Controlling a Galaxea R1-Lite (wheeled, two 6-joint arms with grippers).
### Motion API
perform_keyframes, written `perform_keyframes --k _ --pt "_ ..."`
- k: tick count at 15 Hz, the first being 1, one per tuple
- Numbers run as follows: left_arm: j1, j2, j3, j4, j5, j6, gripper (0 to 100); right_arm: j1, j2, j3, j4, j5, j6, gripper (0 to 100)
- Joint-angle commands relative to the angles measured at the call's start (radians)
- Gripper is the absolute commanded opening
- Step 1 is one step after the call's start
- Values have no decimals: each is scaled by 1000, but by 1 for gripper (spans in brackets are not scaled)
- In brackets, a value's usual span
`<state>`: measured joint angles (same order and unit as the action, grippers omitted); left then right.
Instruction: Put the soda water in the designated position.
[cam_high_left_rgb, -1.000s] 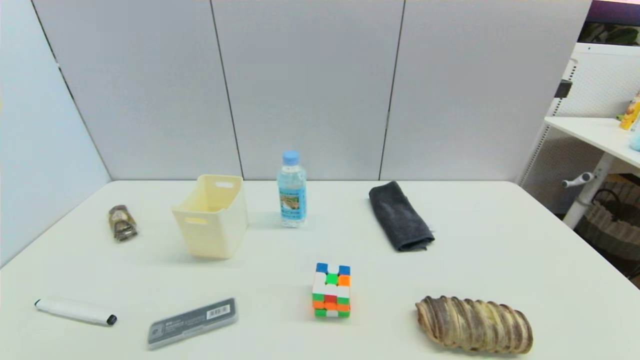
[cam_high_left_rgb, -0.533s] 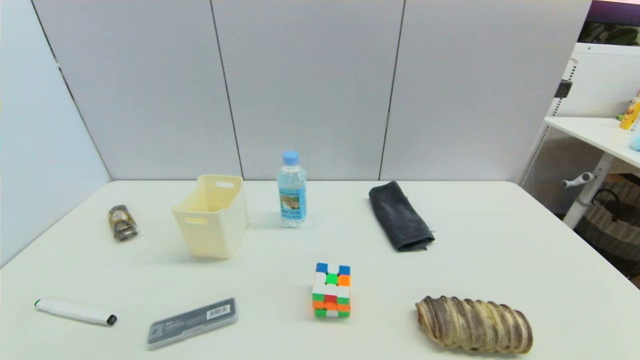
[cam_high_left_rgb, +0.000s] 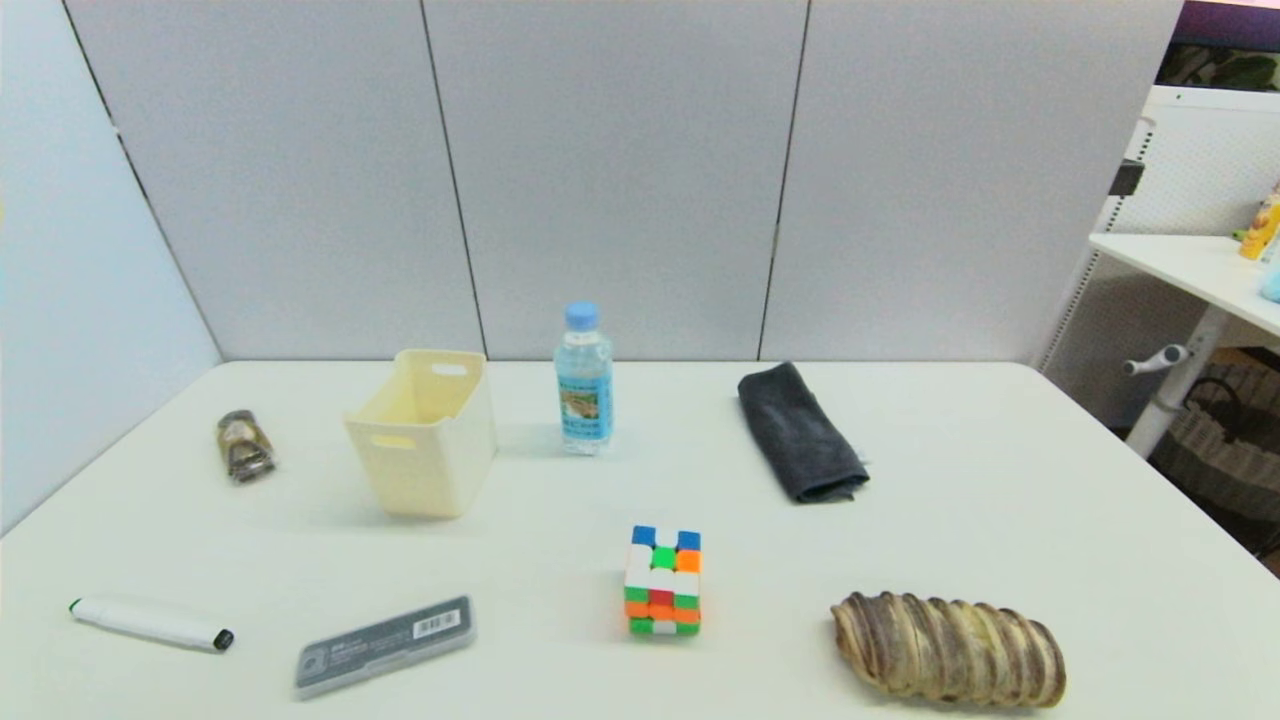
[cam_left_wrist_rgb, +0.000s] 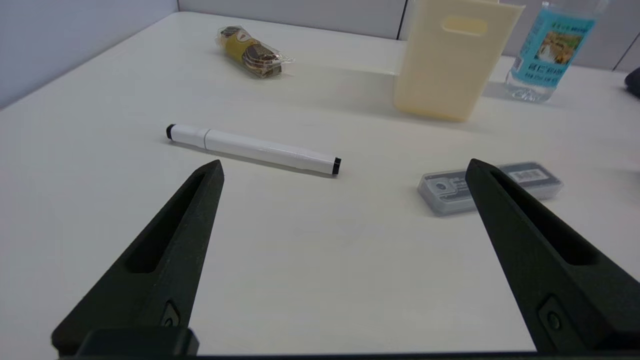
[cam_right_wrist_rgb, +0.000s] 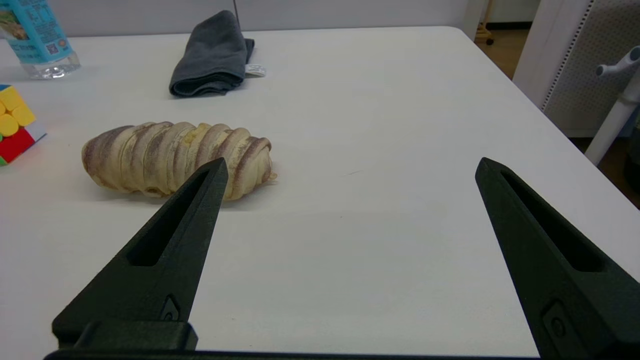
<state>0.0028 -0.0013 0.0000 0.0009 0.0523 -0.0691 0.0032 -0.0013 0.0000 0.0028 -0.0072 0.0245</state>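
The soda water (cam_high_left_rgb: 584, 381), a clear bottle with a light-blue cap and blue label, stands upright at the back of the table, just right of the cream bin (cam_high_left_rgb: 425, 432). Its lower part also shows in the left wrist view (cam_left_wrist_rgb: 549, 52) and the right wrist view (cam_right_wrist_rgb: 35, 37). My left gripper (cam_left_wrist_rgb: 345, 167) is open, low over the near left of the table, far short of the bottle. My right gripper (cam_right_wrist_rgb: 350, 167) is open over the near right. Neither arm shows in the head view. The designated position carries no mark on the white tabletop.
A folded dark cloth (cam_high_left_rgb: 800, 432) lies right of the bottle. A colour cube (cam_high_left_rgb: 662, 580) and a striped bread loaf (cam_high_left_rgb: 948, 648) sit in front. At the left lie a wrapped snack (cam_high_left_rgb: 243, 446), a white marker (cam_high_left_rgb: 150, 623) and a grey case (cam_high_left_rgb: 385, 645).
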Motion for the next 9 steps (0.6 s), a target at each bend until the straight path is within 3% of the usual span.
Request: perform_keyframes --k 1,3,9 --pt "0 1 2 -5 -52 150 100 0 1 2 0 0 0 100" --pt "0 1 2 -10 -71 215 100 0 1 2 0 0 0 100" --pt "-3 95 2 -12 -71 203 100 0 1 2 0 0 0 100"
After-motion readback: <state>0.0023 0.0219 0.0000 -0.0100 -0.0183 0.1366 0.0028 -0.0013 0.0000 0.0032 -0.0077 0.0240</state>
